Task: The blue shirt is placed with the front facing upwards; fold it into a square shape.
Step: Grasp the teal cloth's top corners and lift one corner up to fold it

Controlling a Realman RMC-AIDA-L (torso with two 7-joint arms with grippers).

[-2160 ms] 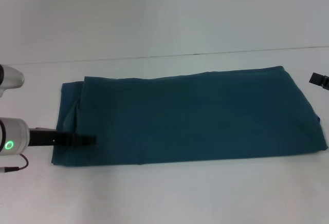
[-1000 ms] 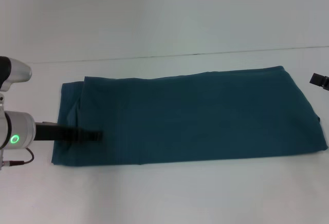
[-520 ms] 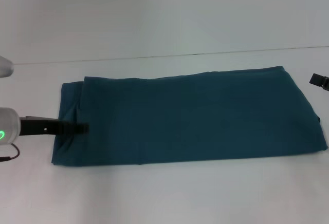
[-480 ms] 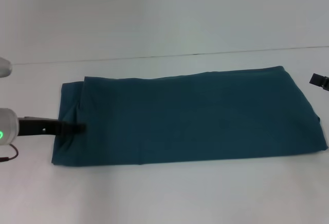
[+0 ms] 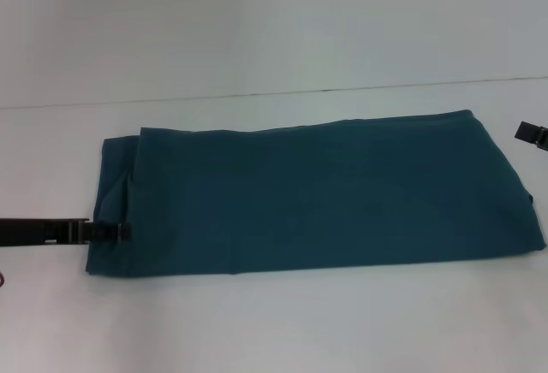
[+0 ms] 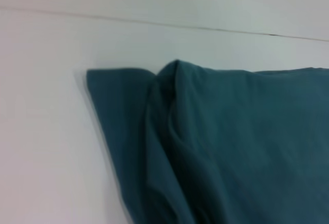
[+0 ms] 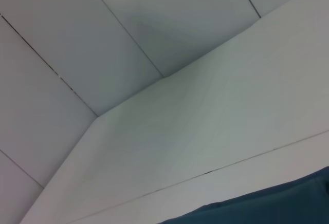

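Blue shirt [image 5: 317, 193] lies flat on the white worktop [image 5: 274, 322] as a long folded band (lettering hidden). Left end effector [image 5: 116, 231] sits at its near-left edge; grip state cannot be told. Right end effector [image 5: 533, 134] off the far-right corner, likewise unclear.

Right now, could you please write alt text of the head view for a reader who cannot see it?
A blue shirt, folded into a long band, lies flat across a white table. The left gripper sits at the shirt's left edge, near the front corner. Only the tip of the right gripper shows at the right border.
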